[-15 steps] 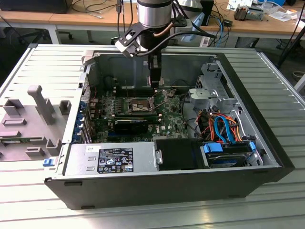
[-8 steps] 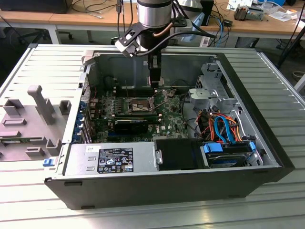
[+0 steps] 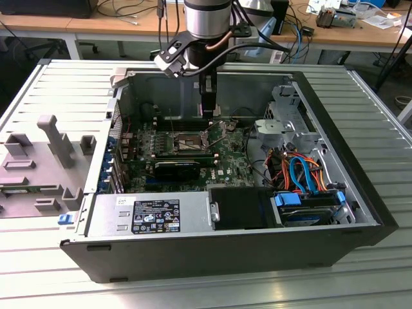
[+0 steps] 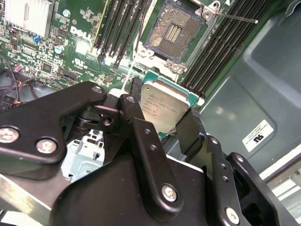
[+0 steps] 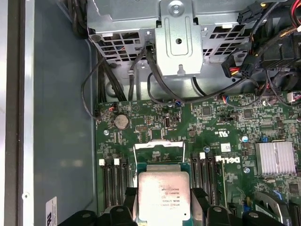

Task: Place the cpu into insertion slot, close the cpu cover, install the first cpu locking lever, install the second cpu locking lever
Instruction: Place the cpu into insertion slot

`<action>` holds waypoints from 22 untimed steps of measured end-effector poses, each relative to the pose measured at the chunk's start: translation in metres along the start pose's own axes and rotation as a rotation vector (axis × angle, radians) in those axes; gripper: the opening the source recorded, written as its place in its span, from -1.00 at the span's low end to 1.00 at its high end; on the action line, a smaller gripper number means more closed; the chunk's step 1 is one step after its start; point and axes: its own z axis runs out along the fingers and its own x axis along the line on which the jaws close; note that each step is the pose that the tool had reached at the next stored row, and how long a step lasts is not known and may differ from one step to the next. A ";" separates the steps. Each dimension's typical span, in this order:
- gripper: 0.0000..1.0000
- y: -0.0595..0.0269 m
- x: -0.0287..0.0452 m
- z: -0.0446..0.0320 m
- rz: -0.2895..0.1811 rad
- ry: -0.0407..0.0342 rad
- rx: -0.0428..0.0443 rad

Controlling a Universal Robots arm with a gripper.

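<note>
CPU [image 4: 164, 106] is pinched on two opposite edges between the black fingers [image 4: 189, 128] of the gripper [image 3: 207, 117]. Silver lid faces both wrist cameras, with green substrate showing round the rim.

Not seated. The insertion slot [image 4: 171, 30] is bare with its contact field exposed, and the chip hangs above the motherboard [image 5: 211, 122], apart from the slot, near the ends of the memory slots [image 5: 113, 181].

CPU cover [image 5: 158, 144] is swung up off the slot (first wrist view: silvery frame just past the chip, green board visible through its window). One thin lever [image 4: 235, 17] angles away from a slot corner, not latched down.

Exterior view:
- The arm drops into the open computer case [image 3: 347, 161] at upper centre of the frame, with the gripper near the far wall. The slot area sits just below and left of it, mid-frame.
- Power supply [image 3: 148, 215] is lower left and the metal drive cage [image 3: 290, 122] is right of centre. A blue drive caddy [image 3: 309, 206] with orange and blue cables above it is lower right.
- The case sits on the ribbed metal counter [image 3: 51, 84], and a grey fixture block [image 3: 58, 141] lies at the left edge.

Also on the board are a finned heatsink [image 5: 275, 157] and a coin cell [image 5: 122, 121].
</note>
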 end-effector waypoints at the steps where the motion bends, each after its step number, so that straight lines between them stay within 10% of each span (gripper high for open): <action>1: 0.08 -0.0004 0.0000 0.0001 0.000 0.0000 0.0000; 22: 0.08 -0.0066 -0.0004 0.0021 0.000 0.0001 0.0000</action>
